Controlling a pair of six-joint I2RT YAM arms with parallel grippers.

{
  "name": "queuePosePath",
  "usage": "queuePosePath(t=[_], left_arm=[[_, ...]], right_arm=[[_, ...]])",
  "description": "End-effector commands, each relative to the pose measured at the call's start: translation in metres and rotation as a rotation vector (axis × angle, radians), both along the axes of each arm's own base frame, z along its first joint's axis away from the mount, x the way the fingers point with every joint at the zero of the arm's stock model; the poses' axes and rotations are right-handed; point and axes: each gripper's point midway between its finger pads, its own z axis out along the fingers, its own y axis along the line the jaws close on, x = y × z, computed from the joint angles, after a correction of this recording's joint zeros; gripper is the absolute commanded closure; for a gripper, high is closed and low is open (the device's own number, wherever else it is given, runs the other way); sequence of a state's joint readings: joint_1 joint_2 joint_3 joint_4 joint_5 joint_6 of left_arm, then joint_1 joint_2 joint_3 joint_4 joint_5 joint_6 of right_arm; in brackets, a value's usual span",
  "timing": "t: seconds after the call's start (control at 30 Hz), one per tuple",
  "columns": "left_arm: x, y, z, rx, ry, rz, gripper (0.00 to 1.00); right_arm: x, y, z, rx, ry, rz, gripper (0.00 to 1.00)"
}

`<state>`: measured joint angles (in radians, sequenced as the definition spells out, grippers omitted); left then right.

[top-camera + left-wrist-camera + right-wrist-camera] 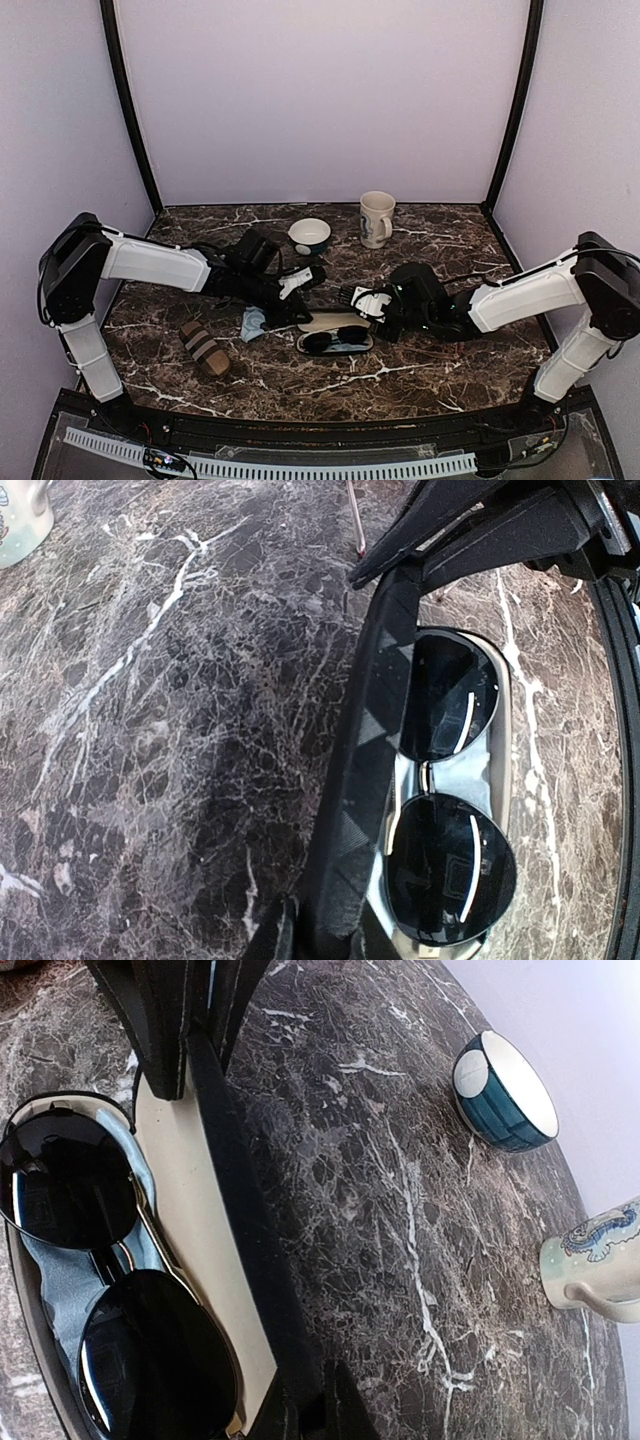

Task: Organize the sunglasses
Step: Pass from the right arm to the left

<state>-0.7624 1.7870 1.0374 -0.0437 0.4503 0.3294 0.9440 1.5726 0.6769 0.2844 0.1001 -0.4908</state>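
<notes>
1. the sunglasses (335,341) are lying flat in the open case (303,347) mid-counter (440,375), long axis running left to right.
2. our right jaws are pinching the raised lid (335,321), nearly closed.
3. our left jaws are straddling the lid's other end; we cannot tell if they are gripping.
4. both arms are sitting equally near, just behind the sunglasses.

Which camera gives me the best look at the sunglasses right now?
Left wrist: both lenses and the bridge of the sunglasses show whole and close, lying in the open case. Right wrist shows them close too, but cropped at the picture's edge. Top external shows them small and dark.
</notes>
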Motion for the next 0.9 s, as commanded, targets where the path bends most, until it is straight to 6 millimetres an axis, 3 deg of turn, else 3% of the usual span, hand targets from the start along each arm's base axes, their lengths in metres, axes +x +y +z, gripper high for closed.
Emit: queuePosePath(t=[0.0, 0.37, 0.57, 0.77, 0.87], left_arm=[[0.001, 0.002, 0.014, -0.008, -0.049, 0.018, 0.89], [-0.002, 0.002, 0.012, 0.032, -0.147, 0.024, 1.0], [-0.002, 0.0, 0.016, 0.035, -0.219, 0.044, 1.0], [0.001, 0.006, 0.022, 0.035, -0.274, 0.08, 1.0], [0.004, 0.01, 0.027, 0.035, -0.313, 0.109, 1.0]], right_arm=[[0.007, 0.017, 0.023, 0.075, -0.035, 0.021, 1.0], [0.01, 0.019, 0.026, 0.075, -0.024, 0.001, 0.92], [0.012, 0.021, 0.035, 0.101, -0.013, -0.02, 0.79], [0.013, 0.016, 0.048, 0.156, 0.005, -0.048, 0.59], [0.014, 0.011, 0.055, 0.2, 0.02, -0.076, 0.56]])
